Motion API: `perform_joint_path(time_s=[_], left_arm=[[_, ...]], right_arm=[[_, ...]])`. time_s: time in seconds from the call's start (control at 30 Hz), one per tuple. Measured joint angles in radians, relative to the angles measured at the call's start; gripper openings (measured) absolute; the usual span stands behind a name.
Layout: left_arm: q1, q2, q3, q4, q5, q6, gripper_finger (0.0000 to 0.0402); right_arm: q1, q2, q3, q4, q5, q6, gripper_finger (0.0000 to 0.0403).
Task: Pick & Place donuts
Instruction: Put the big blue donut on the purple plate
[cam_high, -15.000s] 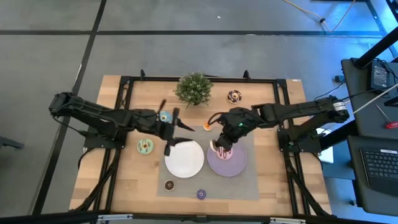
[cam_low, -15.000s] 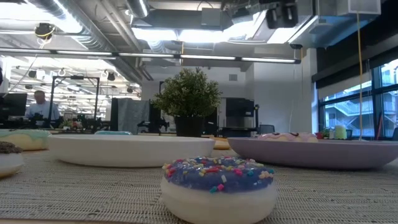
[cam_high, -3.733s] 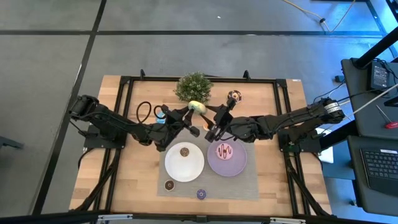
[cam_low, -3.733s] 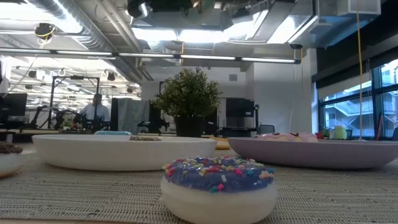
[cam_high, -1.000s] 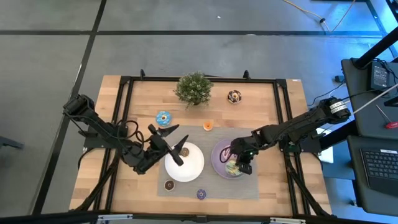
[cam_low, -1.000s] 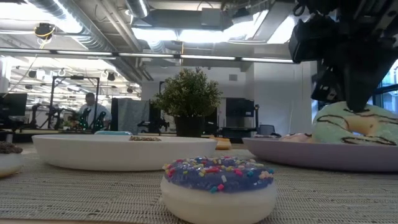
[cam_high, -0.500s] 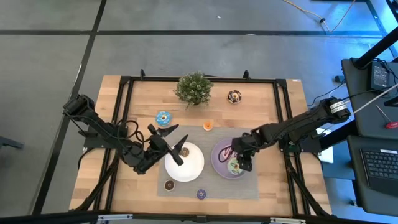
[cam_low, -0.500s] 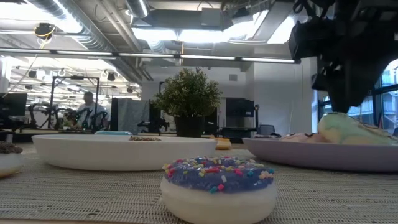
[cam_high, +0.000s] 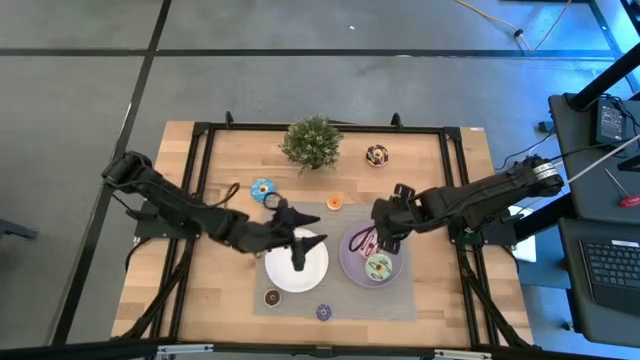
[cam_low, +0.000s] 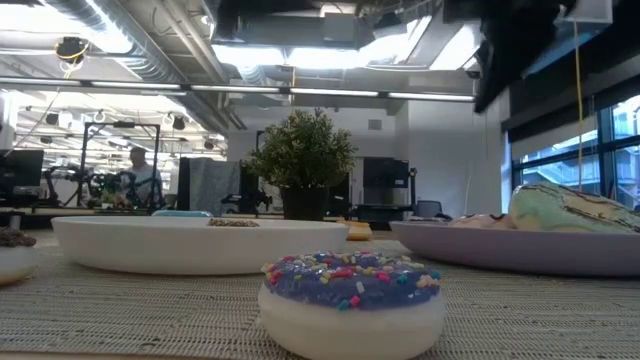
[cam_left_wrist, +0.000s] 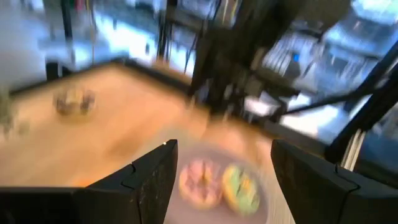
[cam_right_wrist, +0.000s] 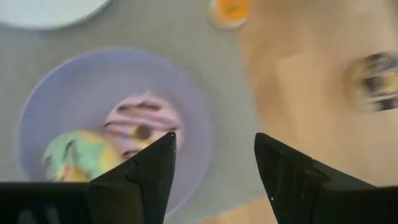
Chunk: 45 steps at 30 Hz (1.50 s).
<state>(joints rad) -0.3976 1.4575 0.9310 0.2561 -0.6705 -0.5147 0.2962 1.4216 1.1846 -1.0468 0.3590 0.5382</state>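
Note:
On the purple plate (cam_high: 350, 268) lie a green-frosted donut (cam_high: 378, 267) and a pink one (cam_right_wrist: 142, 127), the green one leaning on the pink. My right gripper (cam_high: 381, 238) hovers open above that plate, touching neither. My left gripper (cam_high: 299, 240) hangs open over the white plate (cam_high: 285, 272). On the bare wood lie a blue donut (cam_high: 263, 189), an orange mini (cam_high: 333, 203) and a chocolate donut (cam_high: 377, 155). On the grey mat near the front lie a dark brown mini (cam_high: 272, 297) and a purple mini (cam_high: 323, 312).
A green potted plant (cam_high: 312, 142) stands at the far middle of the table. The grey mat (cam_high: 405, 300) under both plates reaches nearly to the near edge. Bare wood lies to the left and right of the mat.
My right gripper has opened and let go of the green donut, which now lies on the purple plate beside the pink one. The gripper then rose and drew back toward the far edge. My left gripper has swung toward the table's right, over the white plate.

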Motion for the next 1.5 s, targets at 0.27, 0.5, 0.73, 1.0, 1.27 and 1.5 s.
perform_joint_path(time_s=[0.27, 0.5, 0.73, 1.0, 1.27, 1.5], left_arm=[[0.173, -0.080, 0.000, -0.575, 0.380, -0.305, 0.0253], [0.308, -0.140, 0.000, -0.990, 0.313, -0.576, 0.0253], [0.379, -0.142, 0.000, -1.068, 0.296, -0.670, 0.0253], [0.563, -0.129, -0.060, -1.099, 0.368, -0.663, 0.0253], [0.697, -0.130, -0.188, -1.020, 0.423, -0.662, 0.0253], [0.757, -0.112, -0.286, -0.860, 0.467, -0.650, 0.0253]], right_arm=[[0.001, -0.027, 0.049, -0.093, -0.024, -0.027, 0.0221], [0.001, -0.056, 0.020, -0.095, -0.039, 0.008, 0.0223], [0.000, -0.057, 0.020, -0.067, -0.004, 0.010, 0.0218], [-0.010, -0.057, 0.020, -0.057, 0.051, 0.009, 0.0222], [-0.049, -0.057, 0.020, -0.054, 0.051, 0.002, 0.0222], [-0.078, -0.057, 0.020, -0.044, 0.050, -0.023, 0.0222]])
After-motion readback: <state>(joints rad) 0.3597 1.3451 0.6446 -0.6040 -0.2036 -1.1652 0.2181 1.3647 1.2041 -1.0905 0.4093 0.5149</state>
